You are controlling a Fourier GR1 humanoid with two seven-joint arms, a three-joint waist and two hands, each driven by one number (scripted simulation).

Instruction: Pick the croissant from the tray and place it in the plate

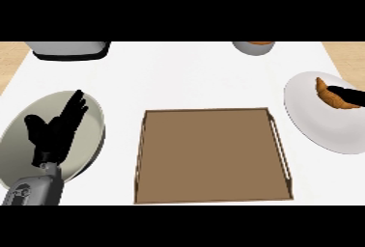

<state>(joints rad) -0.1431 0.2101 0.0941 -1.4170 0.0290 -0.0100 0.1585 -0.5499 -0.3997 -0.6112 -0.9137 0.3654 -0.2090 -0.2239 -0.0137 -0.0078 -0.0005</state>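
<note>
We see the croissant (330,95) lying on the white plate (321,128) at the right of the frame, its long axis going from upper left to lower right. Our right hand (351,95) comes in from the right edge and touches it; we cannot tell if the fingers still grasp it. The brown tray (212,195) in the centre carries nothing. Our left hand (58,129) rests at lower left, fingers straight, above a greyish plate (92,144).

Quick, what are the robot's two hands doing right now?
Left hand: open, fingers straight, holding nothing, over the grey plate.
Right hand: on the croissant over the white plate; fingers cannot be told.
</note>
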